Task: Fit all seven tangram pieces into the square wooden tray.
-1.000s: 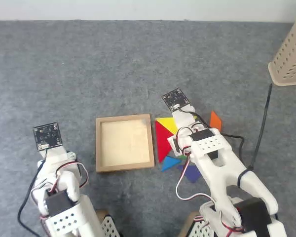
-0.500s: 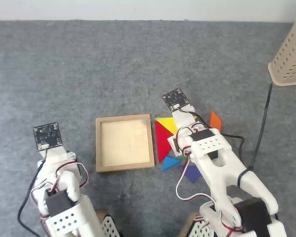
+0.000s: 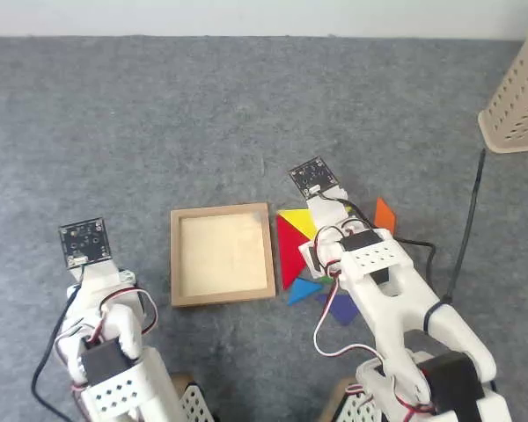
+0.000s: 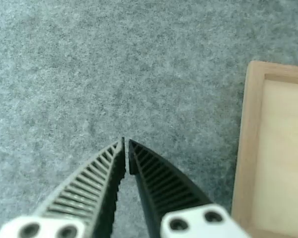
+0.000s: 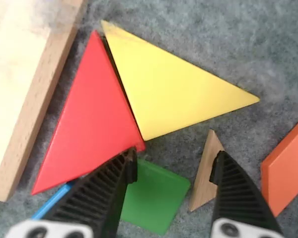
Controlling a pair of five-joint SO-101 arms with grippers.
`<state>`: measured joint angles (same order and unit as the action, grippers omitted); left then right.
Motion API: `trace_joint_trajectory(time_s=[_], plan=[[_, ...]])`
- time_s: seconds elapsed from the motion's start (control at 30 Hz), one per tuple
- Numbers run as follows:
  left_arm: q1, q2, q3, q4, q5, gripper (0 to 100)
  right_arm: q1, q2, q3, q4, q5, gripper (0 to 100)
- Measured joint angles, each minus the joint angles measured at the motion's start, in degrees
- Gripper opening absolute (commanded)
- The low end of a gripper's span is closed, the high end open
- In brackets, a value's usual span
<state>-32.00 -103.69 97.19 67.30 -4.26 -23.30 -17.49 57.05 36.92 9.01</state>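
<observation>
The square wooden tray (image 3: 222, 255) lies with nothing in it, between the two arms. To its right are the red triangle (image 3: 289, 251), yellow triangle (image 3: 299, 220), orange piece (image 3: 385, 214), blue triangle (image 3: 302, 289) and purple piece (image 3: 341, 308). My right gripper (image 5: 175, 158) hangs open over the green square (image 5: 151, 196). One finger is at the red triangle's (image 5: 89, 124) corner and the other beside a small wood-coloured triangle (image 5: 206, 171). The yellow triangle (image 5: 169, 89) lies just beyond. My left gripper (image 4: 125, 144) is shut over bare carpet, left of the tray's rim (image 4: 246, 148).
A cream perforated basket (image 3: 519, 97) stands at the back right edge. A black cable (image 3: 466, 229) runs down the carpet on the right. The tray's rim (image 5: 37, 104) borders the red triangle. Grey carpet stretches open behind the tray.
</observation>
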Motion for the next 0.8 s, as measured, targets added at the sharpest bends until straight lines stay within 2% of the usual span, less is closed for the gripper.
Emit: trace_joint_trajectory(time_s=[0.1, 0.23, 0.53, 0.8], plan=[[0.0, 0.0, 0.0, 0.0, 0.0, 1, 0.0, -0.4, 0.0, 0.2, 0.0, 25.1], [0.0, 0.0, 0.0, 0.0, 0.0, 1, -0.4, -0.6, -1.7, 5.9, 0.0, 25.1], [0.0, 0.0, 0.0, 0.0, 0.0, 1, -2.3, -0.6, -17.8, 21.3, 1.5, 25.2], [0.0, 0.0, 0.0, 0.0, 0.0, 1, -8.0, -0.5, -19.4, 21.2, 5.7, 25.3]])
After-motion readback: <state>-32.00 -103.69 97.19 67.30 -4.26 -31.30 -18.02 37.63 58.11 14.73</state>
